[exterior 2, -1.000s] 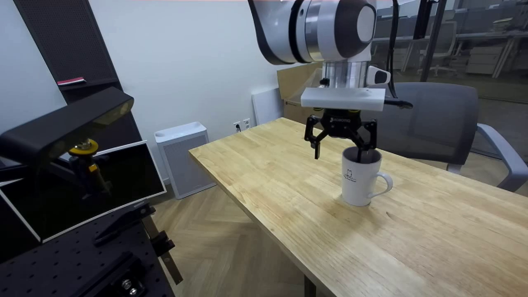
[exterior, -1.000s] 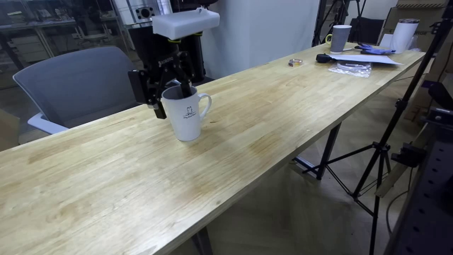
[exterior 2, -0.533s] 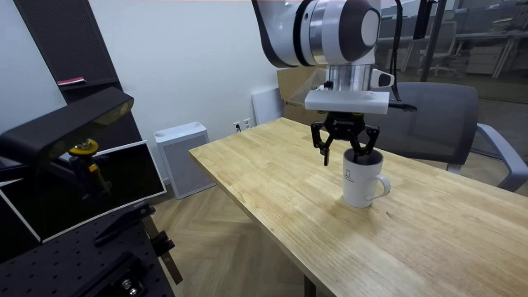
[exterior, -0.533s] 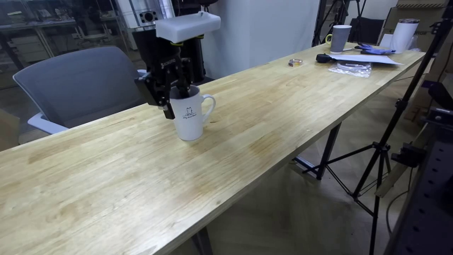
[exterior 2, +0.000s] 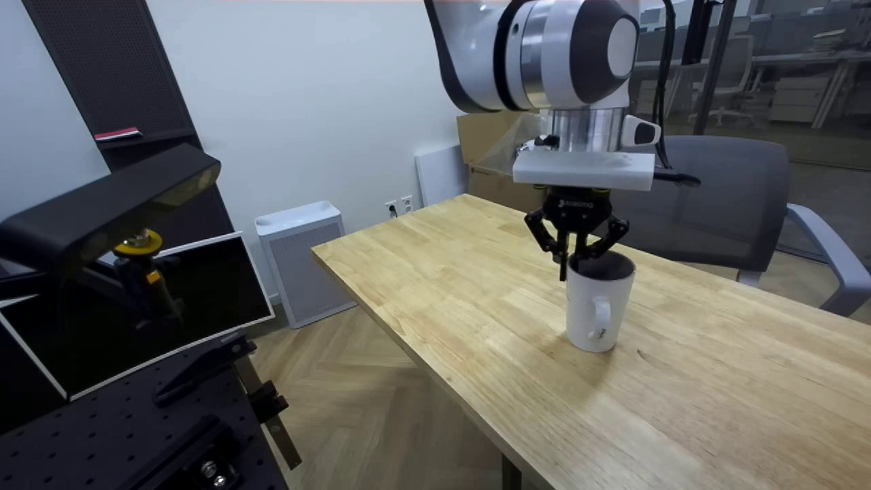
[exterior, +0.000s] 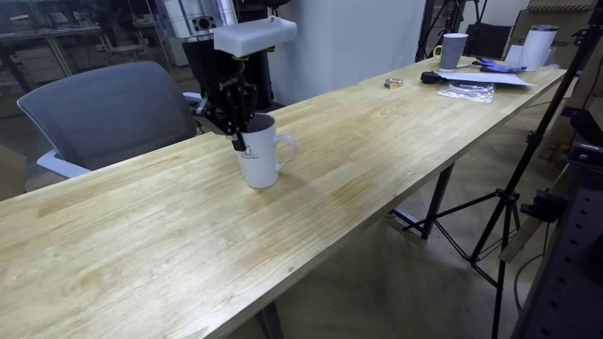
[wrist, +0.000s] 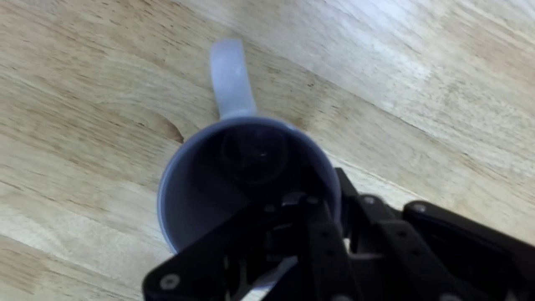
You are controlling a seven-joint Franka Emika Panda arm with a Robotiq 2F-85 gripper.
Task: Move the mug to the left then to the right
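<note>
The white mug [exterior: 260,167] stands nearly upright on the wooden table, with a small dark print that one finger partly covers. In both exterior views my gripper [exterior 2: 572,267] is at the mug's rim from above. One finger reaches inside the mug, and the other lies against its outer wall. The wrist view shows the rim pinched between the fingertips, so the gripper [wrist: 327,184] is shut on the wall of the mug [wrist: 200,184]. Its handle [wrist: 232,79] points away from the jaws. The tip of the inner finger is hard to make out in the dark interior.
At the table's far end are a grey cup [exterior: 453,52], a white tumbler [exterior: 538,49], blue gloves [exterior: 498,66], a paper sheet [exterior: 485,78] and a small tape roll [exterior: 393,83]. A grey office chair [exterior: 108,115] stands against the table [exterior 2: 422,272].
The fingers have closed from wide apart onto the mug's wall. The mug has turned, its handle swinging round, and shifted slightly; the arm has moved a little the same way.
</note>
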